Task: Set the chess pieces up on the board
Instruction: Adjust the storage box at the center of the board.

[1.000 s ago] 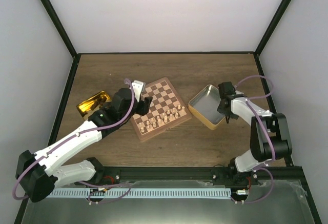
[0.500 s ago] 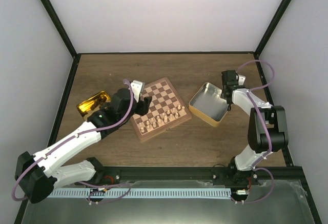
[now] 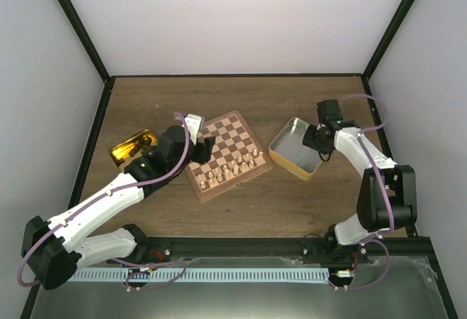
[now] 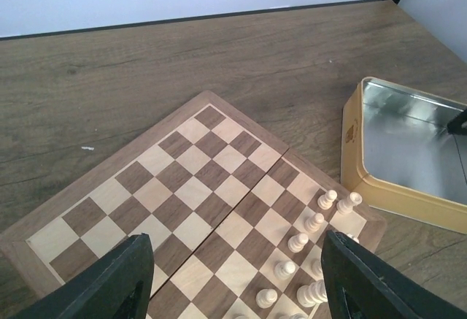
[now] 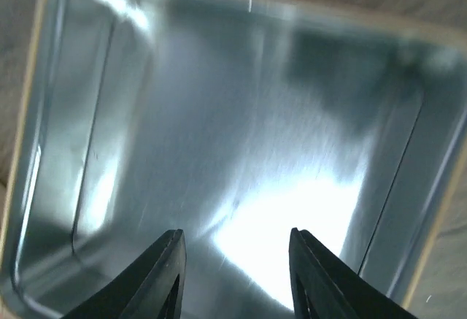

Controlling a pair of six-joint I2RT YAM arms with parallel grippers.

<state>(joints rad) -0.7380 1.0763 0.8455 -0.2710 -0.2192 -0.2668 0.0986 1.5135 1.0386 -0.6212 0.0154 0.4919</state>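
Pale chess pieces [image 3: 235,166] line the board's [image 3: 232,131] near side, mid-worktop. Left tool [image 3: 203,148], fingers spread, hovers over its left edge on an outstretched arm. Right tool [image 3: 319,142], elbow folded, gapes above the tin [image 3: 288,166].

No text, number or brand can be read anywhere. The tin [image 4: 394,196], right of the board [image 4: 175,177], bears a small dark emblem [image 4: 352,132] on its gold outer wall, too blurred to make out.
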